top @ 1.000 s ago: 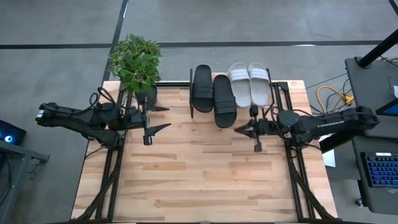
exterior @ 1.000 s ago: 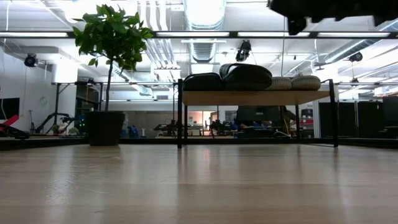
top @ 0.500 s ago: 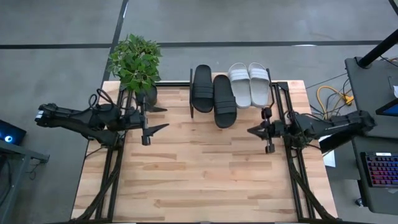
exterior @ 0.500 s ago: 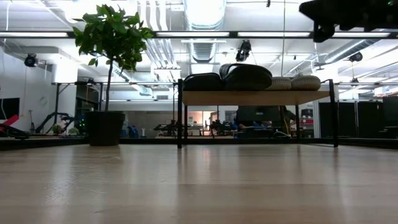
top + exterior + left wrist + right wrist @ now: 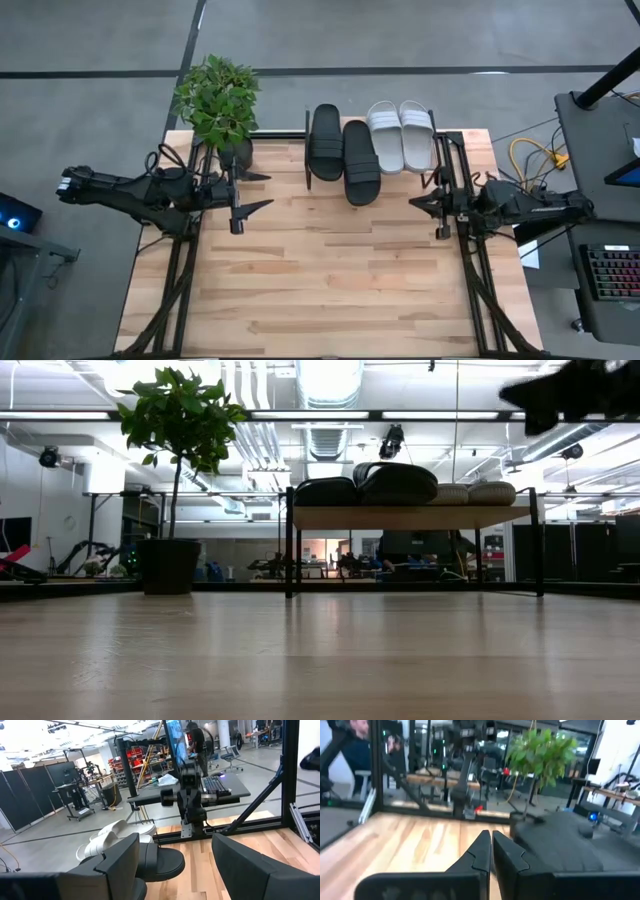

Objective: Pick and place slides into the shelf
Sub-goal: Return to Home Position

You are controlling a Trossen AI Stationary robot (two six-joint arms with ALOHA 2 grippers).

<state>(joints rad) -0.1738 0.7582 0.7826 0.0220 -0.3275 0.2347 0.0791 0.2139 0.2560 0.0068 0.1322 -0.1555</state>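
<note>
All four slides lie on the shelf [image 5: 410,517] at the far edge of the table [image 5: 300,280], side by side with nothing holding them. The black pair [image 5: 326,142] is on the shelf's left half and the grey-white pair [image 5: 400,136] on its right half. The inner black slide [image 5: 361,162] sits shifted toward the table's middle, so its end reaches out more than the other three. In the low view the slides show as rounded shapes on top of the plank. The right gripper [image 5: 415,203] hangs near the table's right edge, in front of the grey-white pair and apart from it; its fingers [image 5: 482,852] are pressed together with only a thin slit between them, and they carry nothing. The left gripper [image 5: 262,190] is over the left side of the table, just beside the potted plant [image 5: 217,100], pointing across toward the black pair but not touching it; its fingers [image 5: 120,857] are spread wide and empty.
</note>
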